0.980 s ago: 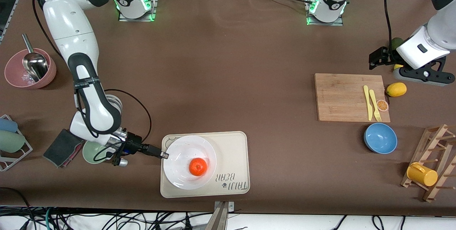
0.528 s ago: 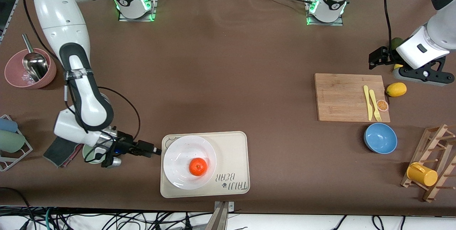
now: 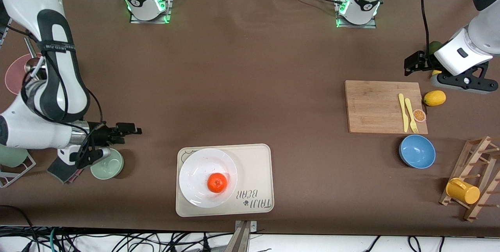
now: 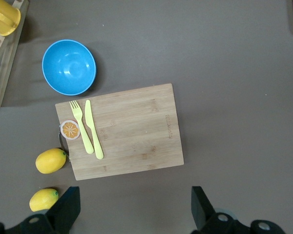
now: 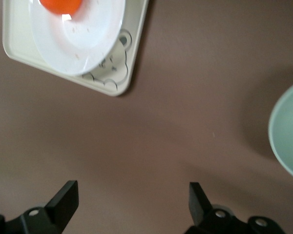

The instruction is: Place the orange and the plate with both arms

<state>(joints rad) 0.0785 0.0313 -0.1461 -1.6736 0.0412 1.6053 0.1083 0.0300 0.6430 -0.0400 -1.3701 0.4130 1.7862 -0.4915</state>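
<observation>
The orange (image 3: 216,183) lies in the white plate (image 3: 195,170), which rests on the beige bear-print tray (image 3: 256,162) near the table's front edge. My right gripper (image 3: 134,130) hangs open and empty over bare table between the pale green bowl (image 3: 107,164) and the tray. Its wrist view shows the orange (image 5: 61,5), plate (image 5: 90,36) and tray (image 5: 124,73) ahead of the right gripper (image 5: 132,195). My left gripper (image 3: 410,64) waits open and empty over the table beside the cutting board (image 3: 384,105); the left gripper (image 4: 134,204) holds nothing.
On the cutting board (image 4: 132,131) lie a yellow fork (image 4: 80,124), a knife and an orange slice (image 4: 70,129). Two lemons (image 4: 51,161) and a blue bowl (image 3: 417,151) are beside it. A wooden rack with a yellow cup (image 3: 463,190) stands at the left arm's end.
My right gripper has left the plate's rim, its jaws now wide, and pulled back and up toward the right arm's end of the table. The left arm has not moved.
</observation>
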